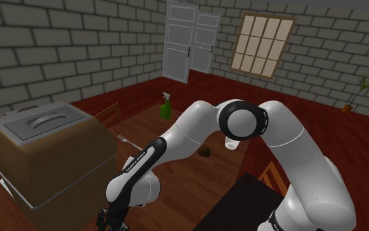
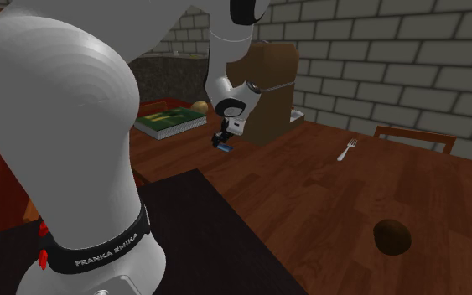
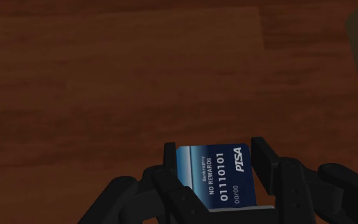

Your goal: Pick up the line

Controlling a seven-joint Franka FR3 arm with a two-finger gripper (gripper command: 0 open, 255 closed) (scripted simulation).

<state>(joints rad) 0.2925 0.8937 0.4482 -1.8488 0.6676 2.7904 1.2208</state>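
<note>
Low in the shoulder view's bottom left, the all-black two-finger gripper (image 1: pixel 113 220) is hanging from the white arm over a dark reddish-brown wooden table (image 1: pixel 176 187). A big brown box-shaped unit with a grey lid (image 1: pixel 52 157) is sitting at the left of the frame, close beside the gripper. A silver fork (image 1: pixel 125 140) is lying mid-table. A green spray bottle (image 1: pixel 166 106) is standing at the table's far edge, and a small dark brown round object (image 1: pixel 204 152) is sitting near the centre.

Centre-left of the second exterior view, the gripper is pointing down with a small blue rectangular card (image 2: pixel 223 148) showing at its tips, seemingly clear of the tabletop. A thick green book (image 2: pixel 171 120) is lying behind it to the left. The fork is lying at the right of centre, with the round object at the lower right.

Wrist view: the two black fingers (image 3: pixel 261 157) are clamping the card's two opposite edges, closed only to the card's width. The card is showing white print, "PISA", "01110101" and "NO REWARDS". Bare table is showing beyond it.
</note>
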